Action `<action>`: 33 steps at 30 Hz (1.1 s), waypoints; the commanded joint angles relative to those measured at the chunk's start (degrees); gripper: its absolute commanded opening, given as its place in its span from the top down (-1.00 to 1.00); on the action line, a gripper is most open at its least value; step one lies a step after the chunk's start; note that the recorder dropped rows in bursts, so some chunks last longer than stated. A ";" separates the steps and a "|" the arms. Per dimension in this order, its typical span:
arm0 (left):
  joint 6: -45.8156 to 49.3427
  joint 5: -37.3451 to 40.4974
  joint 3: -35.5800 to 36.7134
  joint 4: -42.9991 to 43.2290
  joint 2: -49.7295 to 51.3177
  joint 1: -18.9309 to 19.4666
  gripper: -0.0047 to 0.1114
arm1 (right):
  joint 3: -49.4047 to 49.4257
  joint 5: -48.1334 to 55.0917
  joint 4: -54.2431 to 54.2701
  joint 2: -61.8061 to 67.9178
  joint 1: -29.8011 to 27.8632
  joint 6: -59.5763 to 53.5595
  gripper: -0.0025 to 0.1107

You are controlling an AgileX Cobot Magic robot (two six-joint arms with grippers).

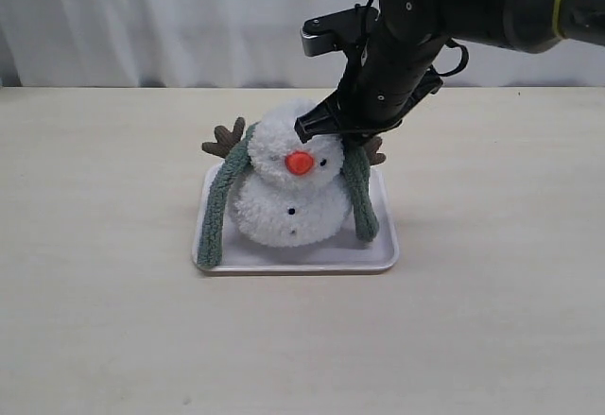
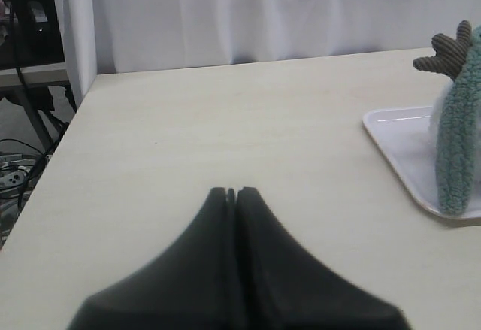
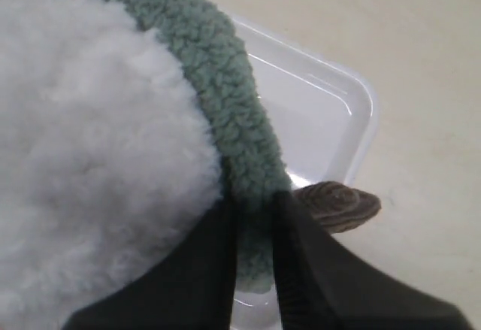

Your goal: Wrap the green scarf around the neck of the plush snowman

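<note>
The plush snowman (image 1: 288,202) sits upright on a white tray (image 1: 312,262), facing the exterior camera. The green scarf (image 1: 219,209) runs behind its head, and one end hangs down each side onto the tray. My right gripper (image 1: 326,129) is against the right side of the head. In the right wrist view it (image 3: 258,202) is part open around the scarf (image 3: 218,89), between the white plush (image 3: 90,157) and a brown twig arm (image 3: 338,204). My left gripper (image 2: 232,192) is shut and holds nothing, held up over bare table, well apart from the scarf (image 2: 458,142).
The tray (image 2: 398,146) lies on a wide beige table with a white curtain behind. The left wrist view shows the table's far-left edge with cables and a stand (image 2: 22,82) beyond it. The other twig arm (image 1: 225,138) sticks out at upper left.
</note>
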 commanded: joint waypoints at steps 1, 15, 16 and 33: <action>0.14 -0.67 0.19 -0.03 -0.12 0.22 0.92 | 0.20 -2.21 0.21 -2.38 -0.31 -0.43 0.64; 0.14 -0.67 0.19 -0.03 -0.12 0.22 0.92 | 0.33 -6.94 -4.55 0.33 -0.44 3.45 0.89; 0.14 -0.67 0.19 -0.03 -0.12 0.22 0.92 | 0.33 -6.49 -5.18 0.76 -0.44 3.90 0.89; 0.14 -0.67 0.19 -0.03 -0.12 0.22 0.92 | 0.33 -4.45 -2.07 3.14 -0.15 2.77 0.89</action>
